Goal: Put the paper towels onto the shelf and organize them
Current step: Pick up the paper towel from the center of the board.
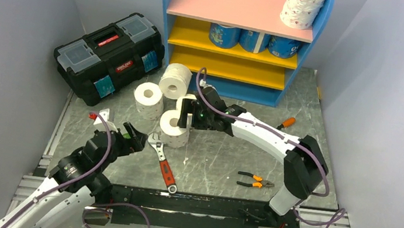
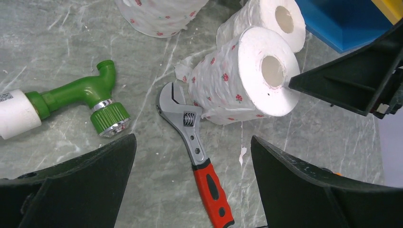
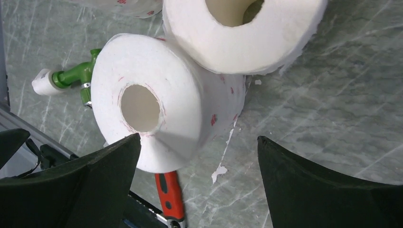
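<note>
Grey marbled tabletop [image 1: 217, 163], smooth and veined, carries everything, with the shelf [image 1: 226, 5] at its far edge: blue curved sides, a pink top board and two yellow boards under it. A ribbed black plastic toolbox [image 1: 110, 55] sits left of the shelf. One tall pink-dotted roll [image 1: 303, 4] stands on the shelf's top board at its right end, and three blue-wrapped rolls [image 1: 253, 40] line the first yellow board. Four loose rolls [image 1: 148, 99], soft white cylinders with hollow cores, cluster on the table just in front of the shelf's left half. The right gripper [image 3: 198, 137] hovers over that cluster with its jaws spread wide and nothing grasped; one black fingertip overlaps the rim of the dotted front roll [image 3: 157, 114], while a plain roll [image 3: 242, 28] lies just beyond, toward the shelf. The left gripper [image 2: 192, 137], well away from the shelf, is likewise released and empty above a steel, red-handled wrench [image 2: 195, 142], beside a green plastic pipe fitting [image 2: 90, 97].
</note>
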Controlling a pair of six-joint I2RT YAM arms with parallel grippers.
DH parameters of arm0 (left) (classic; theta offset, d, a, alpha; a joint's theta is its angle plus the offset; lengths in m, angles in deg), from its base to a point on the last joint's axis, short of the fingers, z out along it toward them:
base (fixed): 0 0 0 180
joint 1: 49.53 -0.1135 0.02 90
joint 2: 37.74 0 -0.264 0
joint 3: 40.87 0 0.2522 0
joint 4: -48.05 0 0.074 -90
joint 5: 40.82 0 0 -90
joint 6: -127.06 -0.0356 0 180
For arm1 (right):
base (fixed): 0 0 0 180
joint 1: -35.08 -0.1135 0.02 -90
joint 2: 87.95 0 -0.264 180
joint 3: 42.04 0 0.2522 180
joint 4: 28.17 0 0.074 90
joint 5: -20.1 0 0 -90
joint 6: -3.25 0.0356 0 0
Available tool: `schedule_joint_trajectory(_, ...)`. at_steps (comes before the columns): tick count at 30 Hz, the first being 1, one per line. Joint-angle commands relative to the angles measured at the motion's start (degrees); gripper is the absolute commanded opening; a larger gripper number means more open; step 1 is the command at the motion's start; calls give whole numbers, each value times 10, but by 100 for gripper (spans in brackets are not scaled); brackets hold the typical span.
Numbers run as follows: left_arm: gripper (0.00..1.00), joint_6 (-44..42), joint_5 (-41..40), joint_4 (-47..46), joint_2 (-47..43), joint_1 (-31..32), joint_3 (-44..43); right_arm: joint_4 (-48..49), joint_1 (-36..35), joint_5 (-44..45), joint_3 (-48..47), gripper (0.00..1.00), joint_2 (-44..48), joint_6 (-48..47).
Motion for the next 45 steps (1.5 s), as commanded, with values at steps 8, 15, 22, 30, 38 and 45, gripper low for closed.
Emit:
schedule_joint_trajectory(8,97,13,-30,39,-25,-3,-3,-32,-4,-10,-67,90,-53,11)
schedule_joint_trajectory(15,97,21,-27,45,-39,-3,1,-36,-3,-10,-78,86,-66,18)
schedule_joint_trajectory(22,96,24,-25,46,-39,-3,2,-31,-3,-10,-77,84,-66,24)
schedule_joint_trajectory(30,96,27,-22,44,-34,-3,4,-34,-4,-10,-84,66,-78,26)
schedule_joint_trajectory(38,96,30,-19,44,-34,-3,6,-35,-3,-10,-69,44,-49,29)
schedule_joint_trajectory(45,95,28,-17,40,-27,-3,1,-67,-4,-10,-68,35,2,15)
